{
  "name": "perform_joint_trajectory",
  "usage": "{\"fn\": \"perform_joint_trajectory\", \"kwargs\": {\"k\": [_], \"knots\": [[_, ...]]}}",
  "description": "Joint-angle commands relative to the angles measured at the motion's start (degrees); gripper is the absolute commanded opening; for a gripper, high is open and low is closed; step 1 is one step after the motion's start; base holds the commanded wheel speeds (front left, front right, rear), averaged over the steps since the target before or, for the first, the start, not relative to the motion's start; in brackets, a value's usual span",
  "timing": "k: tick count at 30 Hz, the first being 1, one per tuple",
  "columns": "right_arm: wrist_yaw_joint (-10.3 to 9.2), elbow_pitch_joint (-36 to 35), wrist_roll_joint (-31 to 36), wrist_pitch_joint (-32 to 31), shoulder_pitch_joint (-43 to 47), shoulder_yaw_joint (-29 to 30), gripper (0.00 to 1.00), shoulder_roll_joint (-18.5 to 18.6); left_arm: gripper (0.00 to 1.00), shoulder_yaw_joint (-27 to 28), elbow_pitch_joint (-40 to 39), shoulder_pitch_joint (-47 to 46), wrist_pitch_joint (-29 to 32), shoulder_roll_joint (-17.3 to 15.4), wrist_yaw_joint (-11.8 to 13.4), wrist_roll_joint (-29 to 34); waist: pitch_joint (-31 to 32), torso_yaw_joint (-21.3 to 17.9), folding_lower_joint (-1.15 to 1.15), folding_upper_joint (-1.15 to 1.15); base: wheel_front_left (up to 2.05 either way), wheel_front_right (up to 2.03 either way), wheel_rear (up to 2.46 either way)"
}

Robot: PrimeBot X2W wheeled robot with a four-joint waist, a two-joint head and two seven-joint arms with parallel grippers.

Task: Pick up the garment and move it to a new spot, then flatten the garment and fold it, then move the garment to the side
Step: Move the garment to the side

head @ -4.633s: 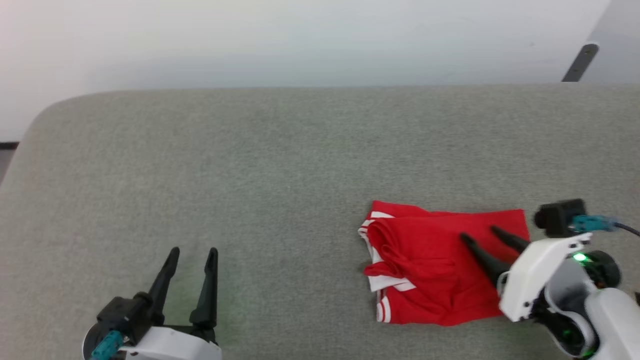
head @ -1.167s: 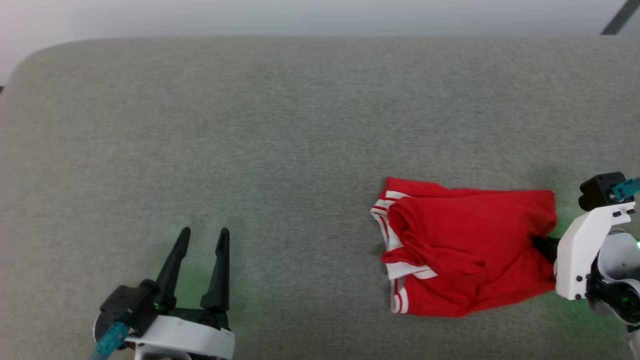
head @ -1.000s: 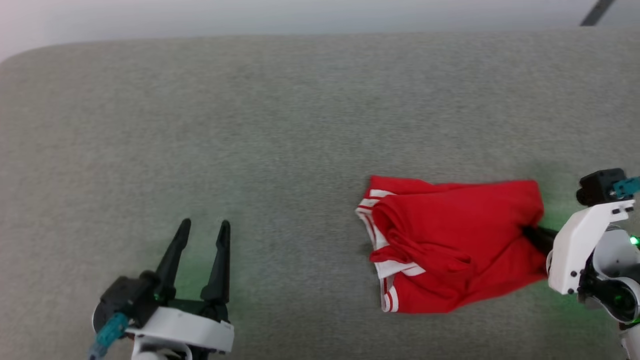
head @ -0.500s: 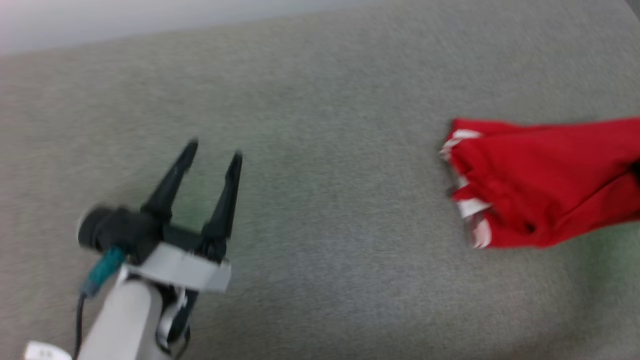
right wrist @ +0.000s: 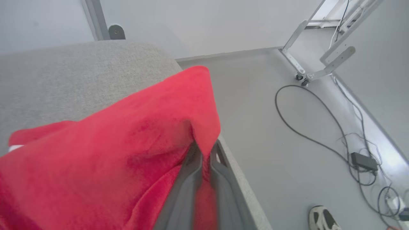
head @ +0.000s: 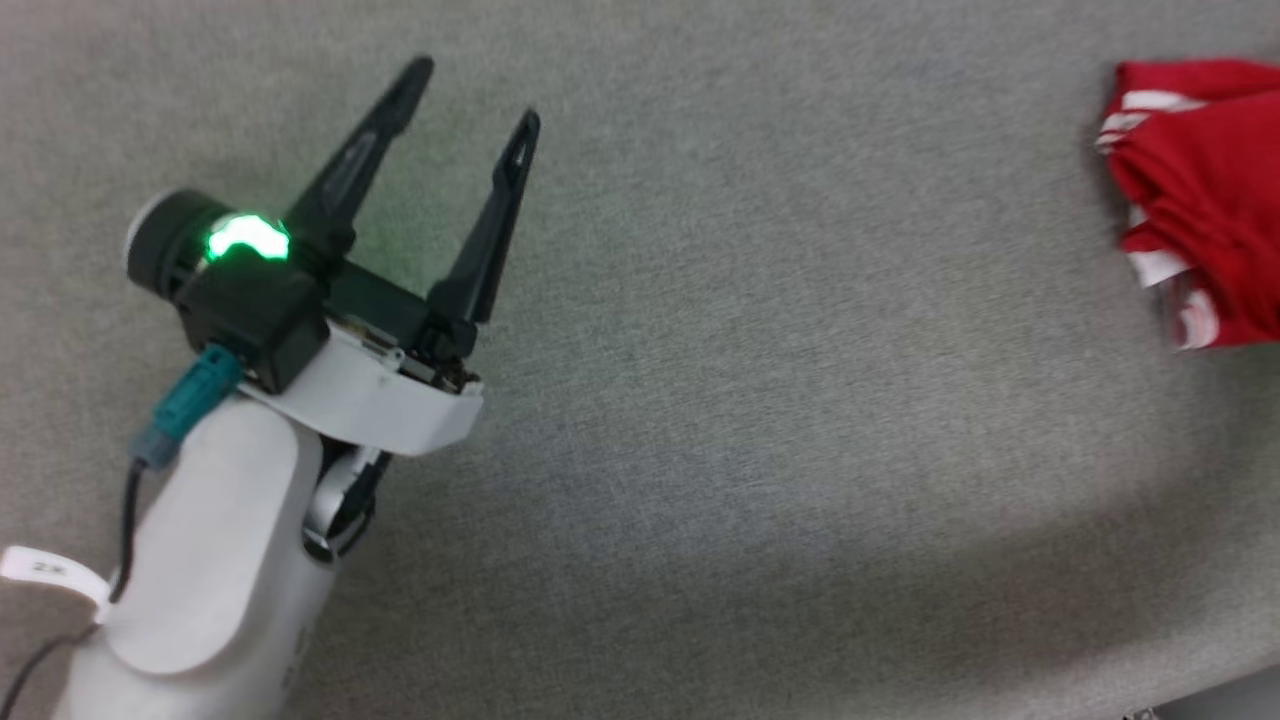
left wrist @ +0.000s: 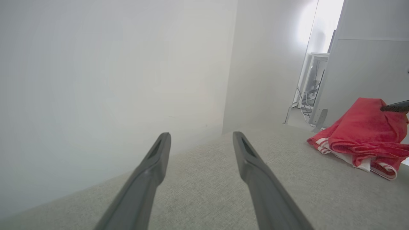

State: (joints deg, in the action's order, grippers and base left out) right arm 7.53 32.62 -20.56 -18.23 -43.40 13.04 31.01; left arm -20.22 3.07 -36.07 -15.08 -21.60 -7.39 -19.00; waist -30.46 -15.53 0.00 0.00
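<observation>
Right gripper (right wrist: 206, 150): fingers pinched tight on a red fold of the garment (right wrist: 127, 143), cloth bunched over and between them. In the right wrist view that held end is raised above the grey cushion (right wrist: 64, 73), near its edge.

Garment long axis runs left-right in the head view, and the frame's right edge cuts it off. The white striped end (head: 1150, 105) points at the left arm. In the left wrist view the striped end (left wrist: 361, 163) lies on the cushion and the red body slopes up to a dark fingertip (left wrist: 394, 107) at its top. It's crumpled, not flat.

Left gripper (head: 474, 92): jaws spread wide, nothing between them, well apart from the garment. The pale forearm (head: 200, 560) rises from the lower left, with fingers angled up and right over bare cushion and a green light (head: 245, 237) lit on the wrist.

Further out: grey floor (right wrist: 255, 105) past the cushion edge, a black cable (right wrist: 303, 121) looped on it, and one shoe (right wrist: 321, 218) at the bottom. There's a white wall (left wrist: 111, 80) behind.
</observation>
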Motion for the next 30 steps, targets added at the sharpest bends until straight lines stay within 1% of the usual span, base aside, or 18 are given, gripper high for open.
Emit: {"fn": "perform_joint_trajectory", "kwargs": {"k": [1,2,8,12,17,21,23,24,27,30], "knots": [[-0.07,1.5,3.0,1.7,-1.8,-0.6,0.0,1.3,1.0,0.1,-0.4,-1.0,0.0,-0.4,-0.1,-0.2,-2.3,0.9,0.0,0.0,0.0,0.0,0.0],[-0.08,2.5,5.1,2.6,-2.5,-1.9,0.0,2.2,1.0,0.2,-0.7,-1.4,0.0,-0.6,-0.1,-0.2,-2.7,1.2,0.0,0.0,0.0,0.0,0.0],[-0.07,10.6,10.0,8.2,-9.4,-0.9,0.0,1.3,1.0,0.3,-2.2,-2.5,0.0,-1.8,-0.1,0.1,-4.5,2.7,0.0,0.0,0.0,0.0,0.0],[-0.07,16.1,13.4,11.2,-12.3,-1.4,0.0,1.1,1.0,0.7,-2.5,-2.0,0.0,-3.0,-0.1,0.4,-5.4,3.2,0.0,0.0,0.0,0.0,0.0],[-0.07,22.8,16.5,14.8,-14.3,-0.8,0.0,0.6,1.0,1.4,-2.9,-1.3,0.0,-3.9,-0.1,0.4,-6.2,3.5,0.0,0.0,0.0,0.0,0.0],[-0.07,27.3,19.1,17.3,-15.3,0.3,0.0,1.3,1.0,1.5,-2.9,-0.7,0.0,-3.8,-0.1,0.5,-5.8,3.7,0.0,0.0,0.0,0.0,0.0],[-0.07,29.1,20.3,18.4,-15.7,0.5,0.42,1.1,1.0,1.6,-2.5,-0.3,0.0,-3.6,-0.1,0.3,-5.1,3.7,0.0,0.0,0.0,0.0,0.0],[-0.08,29.9,20.8,19.0,-15.9,0.8,1.0,1.2,1.0,1.7,-2.3,0.0,0.0,-3.5,-0.1,0.1,-4.7,3.7,0.0,0.0,0.0,0.0,0.0],[-0.08,32.0,22.0,20.6,-16.1,1.2,1.0,1.8,1.0,2.0,-1.4,1.0,0.0,-2.8,-0.1,-0.3,-3.0,3.9,0.0,0.0,0.0,0.0,0.0],[-0.08,33.5,22.4,22.3,-16.0,0.9,1.0,1.7,1.0,2.9,-0.3,2.6,0.0,-1.3,-0.1,-0.6,-0.5,4.3,0.0,0.0,0.0,0.0,0.0]]}}
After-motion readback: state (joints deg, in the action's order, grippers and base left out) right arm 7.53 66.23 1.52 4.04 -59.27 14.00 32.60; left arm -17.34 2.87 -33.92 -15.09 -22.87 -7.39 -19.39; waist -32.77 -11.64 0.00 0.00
